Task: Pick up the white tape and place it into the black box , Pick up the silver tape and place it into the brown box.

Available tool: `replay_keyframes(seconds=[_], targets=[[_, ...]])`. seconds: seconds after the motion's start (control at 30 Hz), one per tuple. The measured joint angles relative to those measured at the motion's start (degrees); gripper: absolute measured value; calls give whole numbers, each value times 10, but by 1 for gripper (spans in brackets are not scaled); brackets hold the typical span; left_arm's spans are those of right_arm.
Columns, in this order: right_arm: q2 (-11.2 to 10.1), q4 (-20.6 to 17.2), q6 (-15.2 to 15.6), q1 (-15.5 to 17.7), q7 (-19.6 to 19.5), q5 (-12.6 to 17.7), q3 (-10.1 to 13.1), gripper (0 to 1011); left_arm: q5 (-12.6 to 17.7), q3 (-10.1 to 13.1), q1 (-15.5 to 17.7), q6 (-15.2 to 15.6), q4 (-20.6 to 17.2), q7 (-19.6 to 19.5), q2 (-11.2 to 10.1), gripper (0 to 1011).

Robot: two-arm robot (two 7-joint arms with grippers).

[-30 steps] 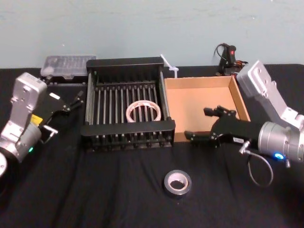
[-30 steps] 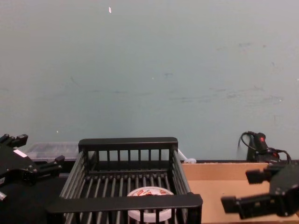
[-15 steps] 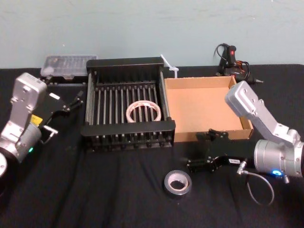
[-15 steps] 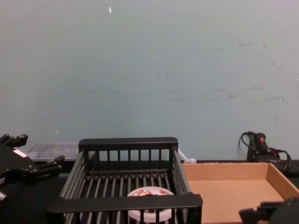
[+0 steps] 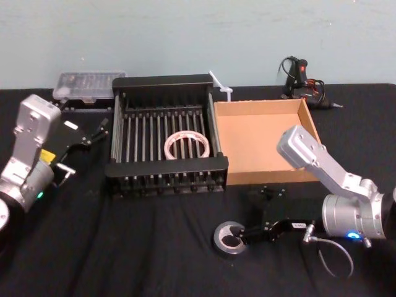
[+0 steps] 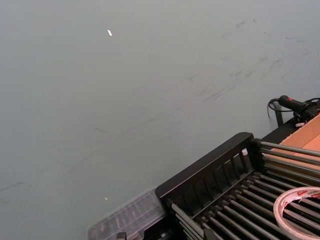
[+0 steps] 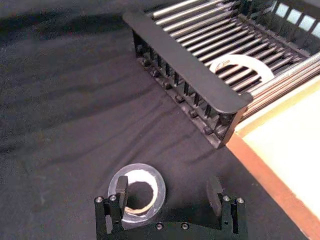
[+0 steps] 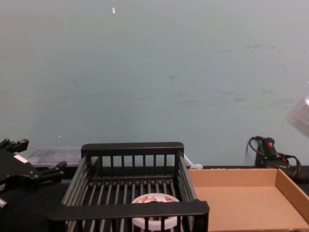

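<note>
We see the right gripper [image 7: 167, 192] low over the table [image 5: 154, 247], fingers spread, one finger above the silver tape [image 5: 228, 236]. The left gripper [image 5: 86, 145] waits released beside the black box [image 5: 164, 167].

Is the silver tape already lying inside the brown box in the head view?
No. The silver tape lies on the black cloth in front of the brown box, with the right tool at it.

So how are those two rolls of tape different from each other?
The white tape is pale with reddish print and lies inside the black box; the silver tape is dark grey with a whitish core and lies on the black tablecloth. The right gripper is open at the silver tape, one finger above it; nothing touches the white one. Both lie flat.
</note>
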State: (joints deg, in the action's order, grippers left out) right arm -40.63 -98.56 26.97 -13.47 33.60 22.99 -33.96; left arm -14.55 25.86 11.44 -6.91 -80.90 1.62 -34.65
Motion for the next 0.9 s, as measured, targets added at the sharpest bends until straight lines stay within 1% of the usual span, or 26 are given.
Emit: replay_keyframes(seconds=[0.33, 0.9], targets=[[6, 21, 0, -14, 7, -10, -21, 1002, 0, 0, 0, 0, 0, 0, 0, 1001], [21, 45, 3, -25, 3, -19, -32, 1002, 0, 0, 0, 0, 0, 0, 0, 1001]])
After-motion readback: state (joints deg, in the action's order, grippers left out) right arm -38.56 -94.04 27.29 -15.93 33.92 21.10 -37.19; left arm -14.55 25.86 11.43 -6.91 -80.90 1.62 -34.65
